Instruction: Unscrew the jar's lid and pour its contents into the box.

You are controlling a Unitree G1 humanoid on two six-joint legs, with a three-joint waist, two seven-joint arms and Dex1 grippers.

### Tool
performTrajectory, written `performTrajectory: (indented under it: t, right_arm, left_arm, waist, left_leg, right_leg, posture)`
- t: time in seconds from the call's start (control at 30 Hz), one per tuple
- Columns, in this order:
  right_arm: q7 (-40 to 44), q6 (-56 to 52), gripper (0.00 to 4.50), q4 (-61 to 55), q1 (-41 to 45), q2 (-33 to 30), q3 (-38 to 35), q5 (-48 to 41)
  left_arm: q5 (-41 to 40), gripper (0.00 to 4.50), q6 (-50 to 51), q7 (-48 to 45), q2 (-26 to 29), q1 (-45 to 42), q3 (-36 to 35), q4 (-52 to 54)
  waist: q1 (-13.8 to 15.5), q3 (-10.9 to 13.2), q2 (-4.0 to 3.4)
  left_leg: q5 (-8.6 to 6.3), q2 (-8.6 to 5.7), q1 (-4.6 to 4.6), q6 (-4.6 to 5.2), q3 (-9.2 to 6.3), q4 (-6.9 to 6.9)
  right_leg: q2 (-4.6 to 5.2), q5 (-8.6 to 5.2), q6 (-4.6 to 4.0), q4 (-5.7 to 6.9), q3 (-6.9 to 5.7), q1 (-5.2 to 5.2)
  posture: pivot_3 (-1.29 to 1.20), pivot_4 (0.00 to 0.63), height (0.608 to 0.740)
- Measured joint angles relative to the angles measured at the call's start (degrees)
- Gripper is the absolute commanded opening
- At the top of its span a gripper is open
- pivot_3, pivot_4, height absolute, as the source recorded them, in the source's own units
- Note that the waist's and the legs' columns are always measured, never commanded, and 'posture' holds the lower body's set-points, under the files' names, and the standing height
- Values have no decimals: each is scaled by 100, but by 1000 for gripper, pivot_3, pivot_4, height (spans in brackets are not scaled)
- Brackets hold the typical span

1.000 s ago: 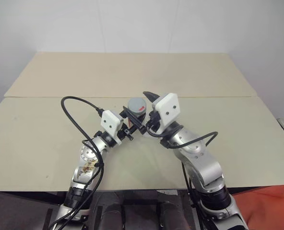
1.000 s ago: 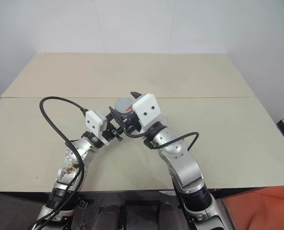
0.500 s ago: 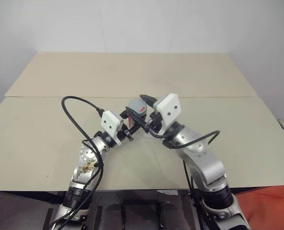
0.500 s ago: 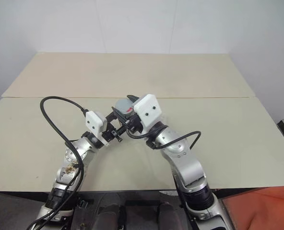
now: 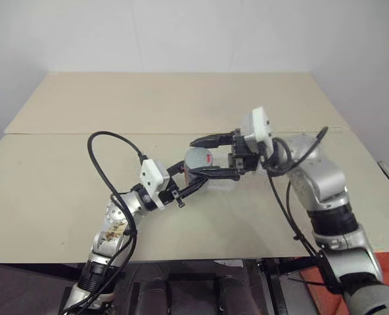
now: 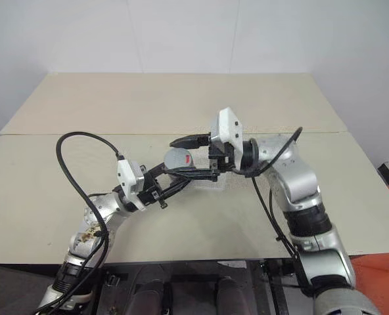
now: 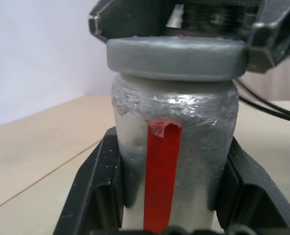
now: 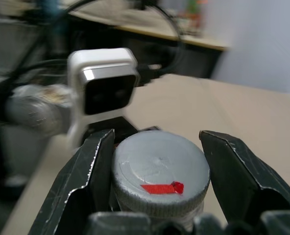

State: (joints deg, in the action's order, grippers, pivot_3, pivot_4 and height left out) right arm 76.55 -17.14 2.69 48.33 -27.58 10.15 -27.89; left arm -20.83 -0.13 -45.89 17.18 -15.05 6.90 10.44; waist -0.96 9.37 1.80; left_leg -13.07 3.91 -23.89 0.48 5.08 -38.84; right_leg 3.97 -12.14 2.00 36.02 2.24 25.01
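Observation:
My left gripper (image 5: 189, 174) is shut on the silvery-grey jar (image 5: 194, 162) and holds it above the table, fingers (image 7: 98, 191) clamped on both sides of its body (image 7: 174, 161) with the red stripe between them. The grey lid (image 8: 159, 171) with a small red mark sits on the jar. From the right, my right gripper (image 5: 197, 157) reaches in level, shut on the lid (image 7: 177, 56), one finger (image 8: 86, 181) on each side. The clear box (image 5: 227, 182) lies faintly on the table just below the right gripper. The contents are hidden inside the jar.
The beige table (image 5: 63, 177) is made of two boards with a seam (image 5: 69, 134) running across. A black cable (image 5: 109, 154) loops up from my left wrist, and another (image 5: 283, 197) hangs under my right forearm. The white left wrist camera (image 8: 103, 83) faces the lid.
My right arm swung out to the right, turned its gripper to point left, and closed it on the lid. The left gripper drew the jar slightly back toward me.

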Motion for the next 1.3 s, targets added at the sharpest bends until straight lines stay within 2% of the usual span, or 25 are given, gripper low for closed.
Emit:
performTrajectory:
  t: [0.07,0.13,0.33,0.4,0.43,0.5,0.53,0.6,0.7,0.8,0.97,1.17,1.3]
  right_arm:
    - [883,214,2733,889,565,76,119,-33]
    - [1247,560,2733,1429,865,93,307,-69]
    - [1321,1528,2733,2228,1022,140,728,-366]
    - [1324,1620,3472,2312,1022,167,726,-401]
    - [1324,1624,3650,2316,1021,149,720,-410]
    - [1323,1563,4291,2231,983,-46,683,-455]
    - [1322,1522,4482,2084,906,-179,546,-491]
    - [1266,1394,4482,1689,682,-351,162,-595]
    - [767,1150,4482,618,56,-657,-322,-644]
    - [-149,803,4482,-551,-730,-763,-614,-557]
    - [-2549,-228,4482,-2604,-1936,-208,-642,-40]
    - [-4625,-1074,4482,-3816,-2172,737,-1,892]
    - [-5089,-1388,4482,-3920,-2132,835,286,1321]
  left_arm:
    - [-59,1922,7,-62,13,-4,30,18]
    - [-81,1922,10,-79,28,-5,36,22]
    - [0,1922,41,-37,125,10,7,-22]
    - [23,1922,41,-24,121,10,-2,-22]
    - [23,1922,41,-26,110,9,-1,-21]
    - [19,1922,38,-59,89,9,10,4]
    - [17,1922,38,-78,93,13,10,4]
    - [10,1922,39,-96,93,31,-1,1]
    - [10,1922,37,-96,69,60,-4,-15]
    - [46,1922,29,-71,37,73,-6,-34]
    - [163,1922,1,108,-75,3,-11,-152]
    - [236,1922,-51,227,-146,-100,-51,-281]
    - [266,1922,-86,230,-160,-160,-54,-370]
  waist:
    - [1,0,0]
    - [12,0,0]
    - [35,0,0]
    - [31,0,-1]
    - [32,0,-1]
    - [59,1,-1]
    - [77,1,-1]
    - [94,1,-1]
    - [112,1,-1]
    - [113,0,-1]
    - [67,0,-1]
    - [29,-1,-1]
    - [50,-1,-1]
  left_leg:
    - [0,1,2,0,1,-1]
    - [0,2,2,0,1,1]
    - [0,0,-2,0,4,1]
    - [0,0,-2,0,5,1]
    - [0,1,-2,0,4,1]
    - [0,0,-2,0,4,1]
    - [0,0,-2,0,4,1]
    - [0,0,-3,0,5,1]
    - [-1,1,-3,-1,4,3]
    - [-1,1,-2,-1,4,2]
    - [0,0,1,-3,3,-2]
    - [1,0,1,-3,2,-5]
    - [1,-3,-2,-3,3,-6]
  right_leg:
    - [-1,0,-1,1,0,0]
    - [-2,0,-1,0,0,-1]
    - [4,1,-1,-1,-1,0]
    - [3,1,-1,2,-1,1]
    - [3,1,-1,3,-1,1]
    - [6,1,-1,3,-2,1]
    - [6,1,-1,1,-3,1]
    - [6,1,-1,0,-2,1]
    - [5,0,-1,2,-3,3]
    - [5,0,-1,5,-3,4]
    - [2,1,-1,12,3,7]
    - [1,1,-2,11,3,5]
    - [5,1,-2,4,2,2]
  posture:
    - [0,150,740]
    - [0,150,740]
    - [0,150,740]
    - [0,150,740]
    - [0,150,740]
    - [0,150,740]
    - [0,150,740]
    - [0,150,740]
    - [0,150,740]
    - [0,150,740]
    - [0,150,740]
    - [0,150,740]
    - [0,150,740]
